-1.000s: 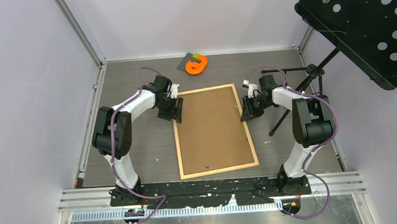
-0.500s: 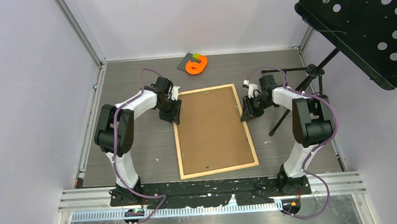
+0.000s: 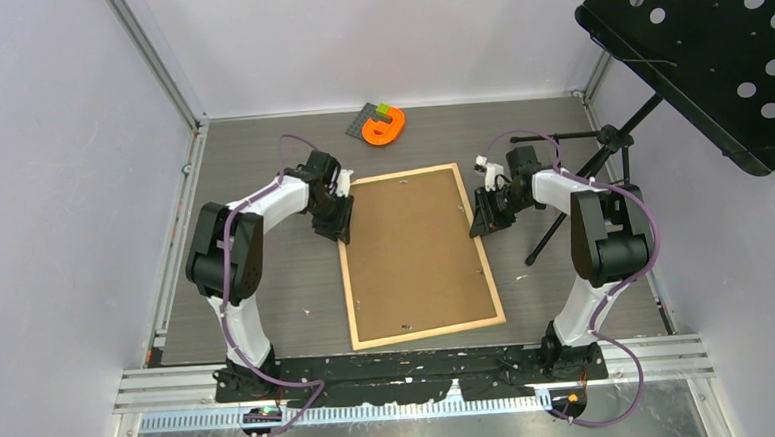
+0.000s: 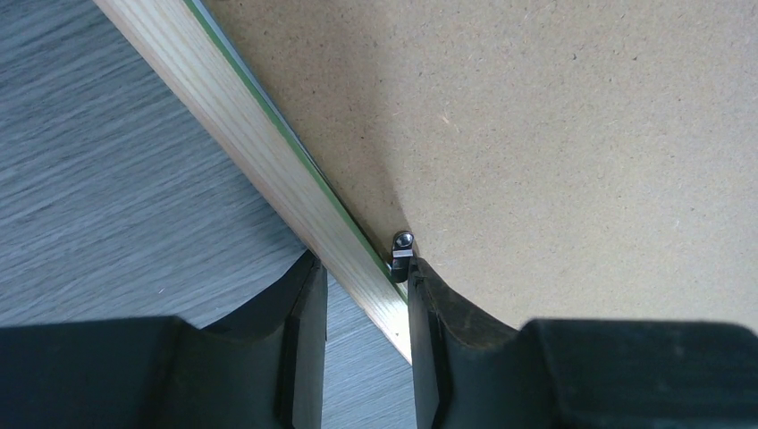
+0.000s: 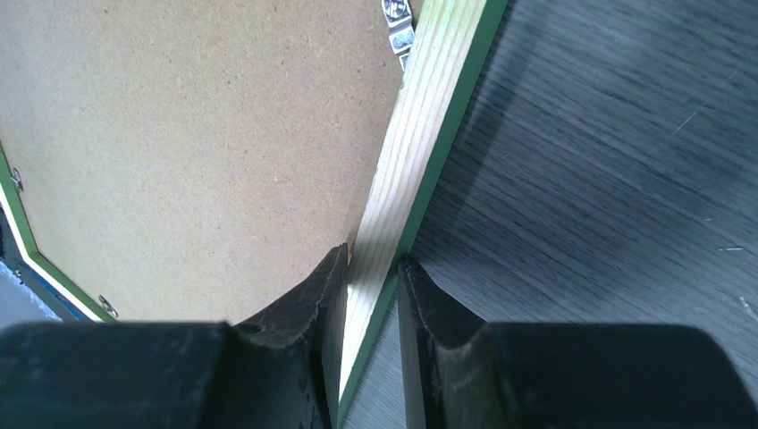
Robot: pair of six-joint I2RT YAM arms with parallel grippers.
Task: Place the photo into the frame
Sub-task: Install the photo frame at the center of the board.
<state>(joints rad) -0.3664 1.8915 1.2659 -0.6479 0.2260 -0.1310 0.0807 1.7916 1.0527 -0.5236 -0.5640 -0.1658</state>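
The frame [image 3: 348, 281] lies flat mid-table, pale wood face up, with a brown backing board [image 3: 415, 247] filling it. The photo is hidden. My left gripper [image 3: 336, 224] is shut on the left rail [image 4: 268, 152]; its inner finger [image 4: 438, 322] touches a small metal tab [image 4: 401, 250] at the board's edge. My right gripper [image 3: 481, 219] is shut on the right rail [image 5: 420, 134], one finger [image 5: 313, 295] over the board [image 5: 197, 134], the other [image 5: 429, 304] on the green outer edge.
An orange object with a green and dark piece [image 3: 384, 127] lies at the back. A black perforated music stand [image 3: 705, 52] overhangs the right, its tripod legs [image 3: 563, 209] just beside my right arm. Walls close in the table.
My left gripper has come down slightly and closed on the frame's left rail. The right gripper and the frame have not moved.
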